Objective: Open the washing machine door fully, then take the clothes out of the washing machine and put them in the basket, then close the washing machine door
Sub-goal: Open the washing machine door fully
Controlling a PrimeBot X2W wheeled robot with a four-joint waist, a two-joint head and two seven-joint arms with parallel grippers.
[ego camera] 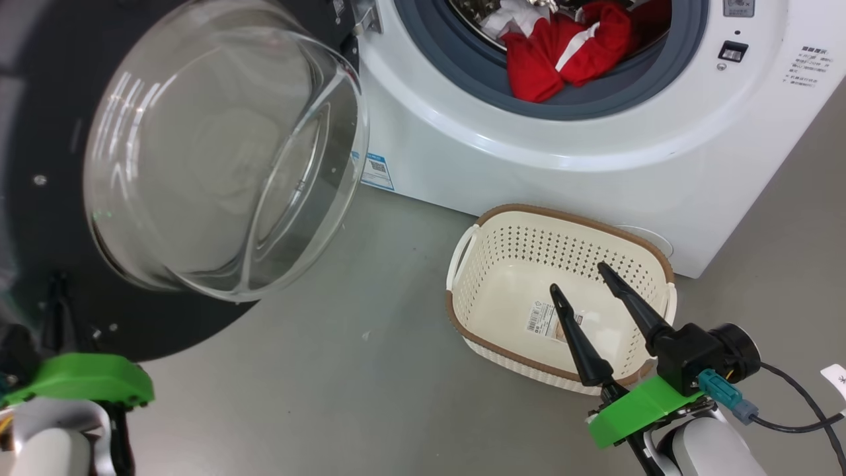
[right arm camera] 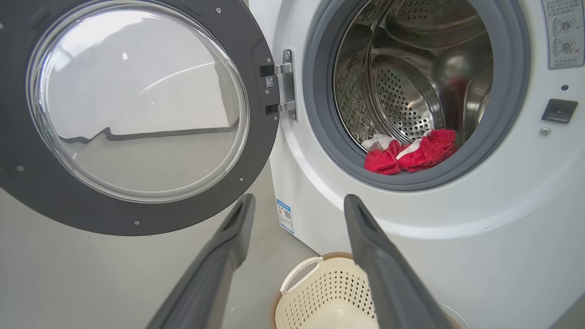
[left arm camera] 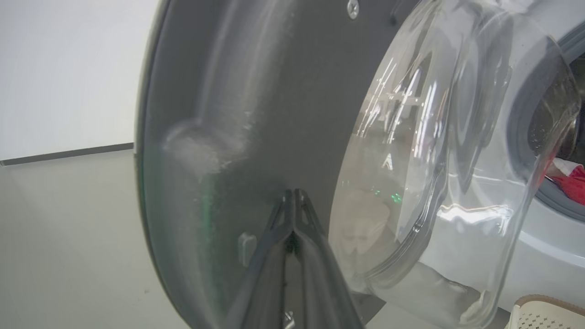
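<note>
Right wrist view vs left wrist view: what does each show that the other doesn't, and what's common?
Right wrist view adds: the washing machine door face-on and swung open, its hinge, the perforated drum, the blue label, and the right gripper, open.
Left wrist view adds: the left gripper, fingers shut, pointing at the door's dark inner rim seen edge-on.
Both: the door's glass bowl, the washing machine front, red clothes at the drum mouth, the basket.
</note>
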